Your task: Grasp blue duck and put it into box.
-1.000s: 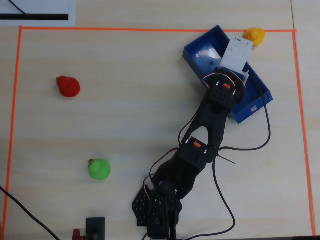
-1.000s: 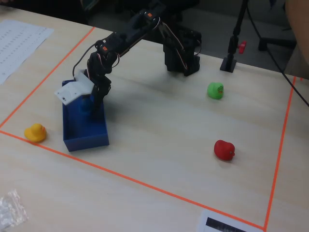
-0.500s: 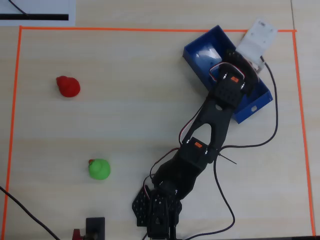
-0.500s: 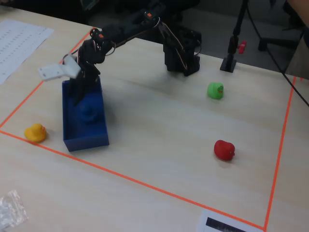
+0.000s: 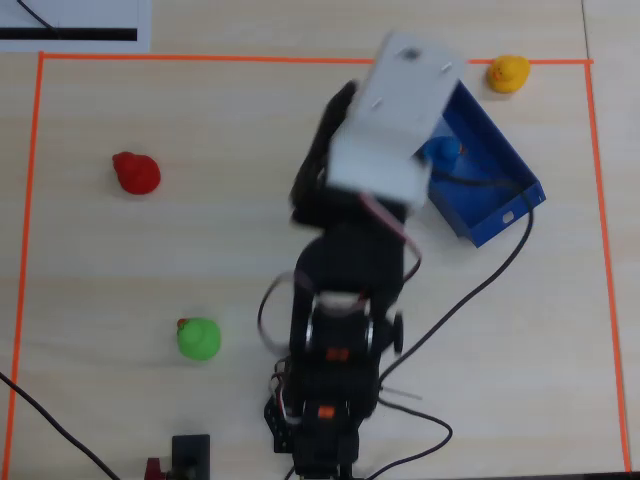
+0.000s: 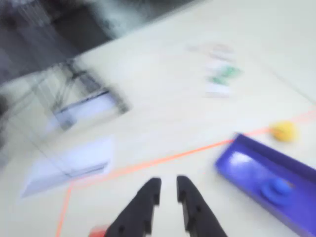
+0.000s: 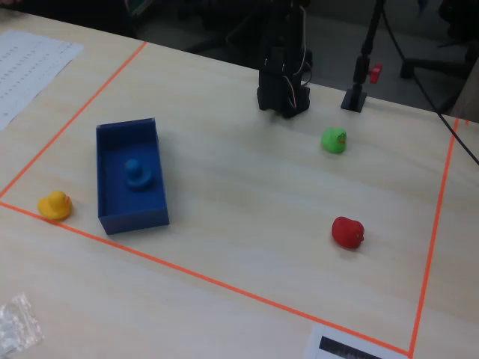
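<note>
The blue duck (image 5: 440, 155) sits upright on the floor of the box (image 5: 497, 226), a long blue tray at the right of the overhead view. The duck (image 7: 137, 172) and the box (image 7: 135, 218) also show at the left of the fixed view. In the blurred wrist view my gripper (image 6: 168, 185) hangs in the air with its black jaws a little apart and nothing between them. The duck (image 6: 276, 189) lies in the box (image 6: 254, 148) to its right. In the overhead view the white wrist housing (image 5: 400, 110) hides the gripper.
A yellow duck (image 5: 508, 73) stands just beyond the box's far end. A red duck (image 5: 135, 172) and a green duck (image 5: 199, 338) stand at the left. Orange tape (image 5: 300, 58) frames the work area. A black cable (image 5: 490, 280) runs past the box.
</note>
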{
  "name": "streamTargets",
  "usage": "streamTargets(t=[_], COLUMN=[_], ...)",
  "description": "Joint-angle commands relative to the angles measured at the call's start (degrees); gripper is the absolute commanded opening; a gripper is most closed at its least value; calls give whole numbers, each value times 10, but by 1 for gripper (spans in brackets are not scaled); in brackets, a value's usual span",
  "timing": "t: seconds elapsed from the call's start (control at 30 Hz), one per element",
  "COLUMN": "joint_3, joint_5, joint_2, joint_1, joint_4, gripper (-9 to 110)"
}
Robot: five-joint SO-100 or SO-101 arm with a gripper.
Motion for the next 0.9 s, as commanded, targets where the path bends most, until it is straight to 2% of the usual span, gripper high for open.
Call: streamTargets(t=[0.0, 0.17, 0.3, 0.87], joint_3=[722, 1041, 1167, 1270], joint_5=[3, -57, -95, -137], joint_2=[304, 527, 648, 665], joint_1=[-98, -73, -44, -54], joint_4=[15, -46, -37, -27], gripper=[1, 0, 0, 0])
